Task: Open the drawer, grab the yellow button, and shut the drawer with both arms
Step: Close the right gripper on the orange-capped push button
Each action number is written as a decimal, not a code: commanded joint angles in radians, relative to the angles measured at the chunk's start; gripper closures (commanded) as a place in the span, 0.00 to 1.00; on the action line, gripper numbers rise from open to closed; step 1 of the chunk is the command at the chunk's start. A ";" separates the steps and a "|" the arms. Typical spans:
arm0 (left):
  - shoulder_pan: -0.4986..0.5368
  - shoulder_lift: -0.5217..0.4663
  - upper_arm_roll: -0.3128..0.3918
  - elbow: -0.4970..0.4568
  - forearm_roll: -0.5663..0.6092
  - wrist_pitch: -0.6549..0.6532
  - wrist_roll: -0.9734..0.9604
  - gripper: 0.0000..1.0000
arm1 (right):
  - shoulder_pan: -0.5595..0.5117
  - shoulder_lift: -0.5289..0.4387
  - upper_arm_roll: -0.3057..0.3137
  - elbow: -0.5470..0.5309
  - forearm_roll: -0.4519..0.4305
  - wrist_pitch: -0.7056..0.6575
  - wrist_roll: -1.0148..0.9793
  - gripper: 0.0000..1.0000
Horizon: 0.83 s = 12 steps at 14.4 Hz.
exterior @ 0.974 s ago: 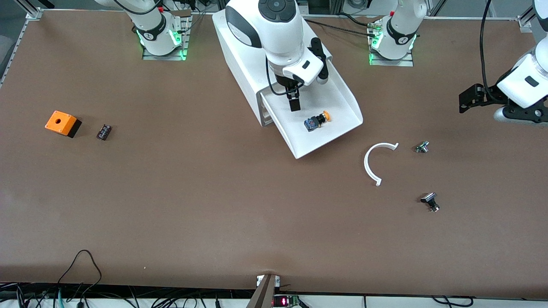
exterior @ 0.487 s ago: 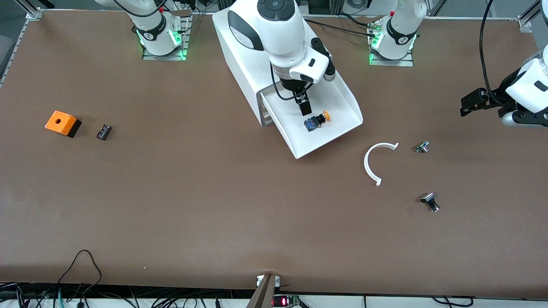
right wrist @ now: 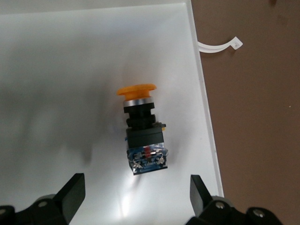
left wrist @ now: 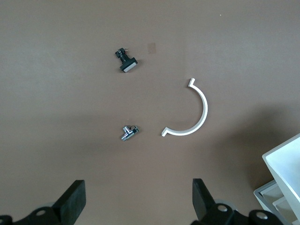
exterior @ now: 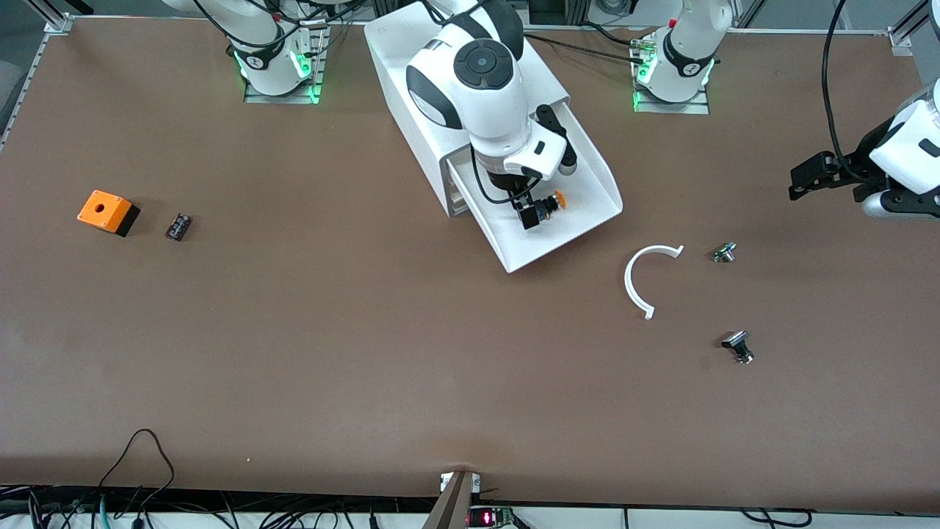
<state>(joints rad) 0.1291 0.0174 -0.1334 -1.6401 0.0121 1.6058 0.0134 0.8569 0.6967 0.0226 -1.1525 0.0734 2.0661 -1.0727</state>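
My right gripper (exterior: 530, 215) hangs wide open over the button (right wrist: 140, 129) in the drawer (exterior: 587, 187), left gripper (exterior: 800, 180) open and waiting; off-centre closing could roll it away.

No legible text, label, brand or number is seen on any object or on the surface (exterior: 294, 353).

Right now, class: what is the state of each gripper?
Left gripper: open, empty, over the table beside the small metal part.
Right gripper: open, over the button in the drawer.
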 commanded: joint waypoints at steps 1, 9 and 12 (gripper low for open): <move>0.006 0.013 0.000 0.034 -0.020 -0.027 -0.006 0.00 | 0.016 0.038 -0.007 0.043 -0.006 0.058 -0.013 0.01; 0.004 0.012 0.000 0.034 -0.020 -0.032 -0.007 0.00 | 0.037 0.073 -0.021 0.040 -0.003 0.100 -0.007 0.03; 0.004 0.013 0.000 0.034 -0.020 -0.030 -0.006 0.00 | 0.040 0.073 -0.021 0.039 0.003 0.089 -0.009 0.24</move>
<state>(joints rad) 0.1295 0.0179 -0.1332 -1.6395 0.0115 1.6015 0.0112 0.8836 0.7513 0.0153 -1.1510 0.0735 2.1660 -1.0734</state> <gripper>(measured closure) 0.000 0.084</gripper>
